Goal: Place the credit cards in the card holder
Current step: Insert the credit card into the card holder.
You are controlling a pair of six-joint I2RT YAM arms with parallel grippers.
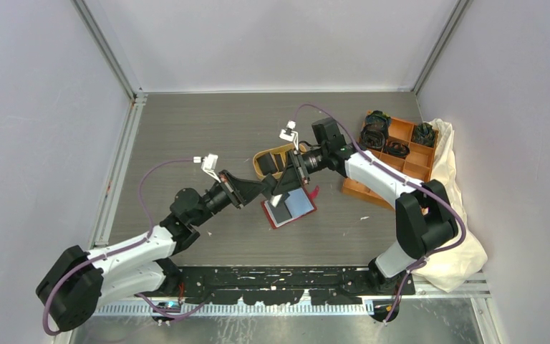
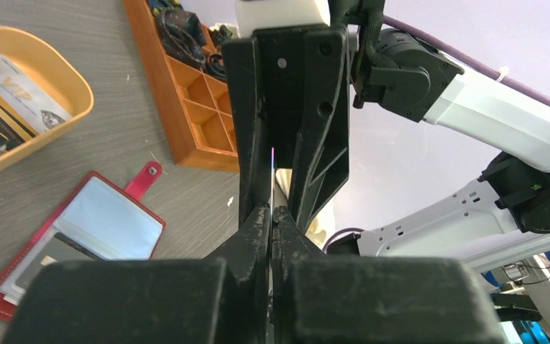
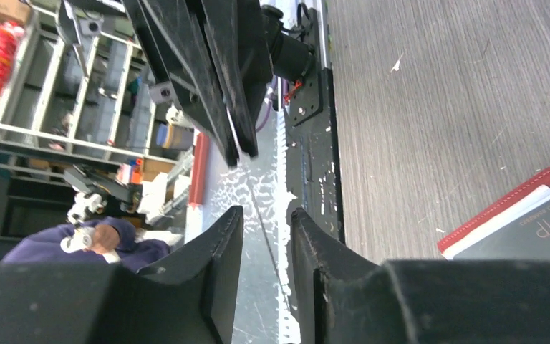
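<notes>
1 card up in the air, seen edge-on, pinched tight between the left fingers and hanging high above the card holder. Right fingers spread to either side of that same card, a gap showing on both sides, so no grip from that side. Looks like a hand-over between the 2 arms, with the left side as the one carrying.

Card holder lying open and flat on the table, red clasp tab out to the side, pale lining facing up. At least 1 dark card already tucked into it, "VIP" lettering legible in the right wrist view; exact count inside impossible to tell. More credit cards waiting in the orange oval tray just beyond the holder, among them a whitish one and some dark ones.

Judged progress: begun, nowhere near finished. Left to do: lowering the held card to a pocket mouth, sliding it in flat, then fetching the rest from the tray, 1 at a time. Likely snag: thin edge catching the pocket lip or nudging the holder out of place.
</notes>
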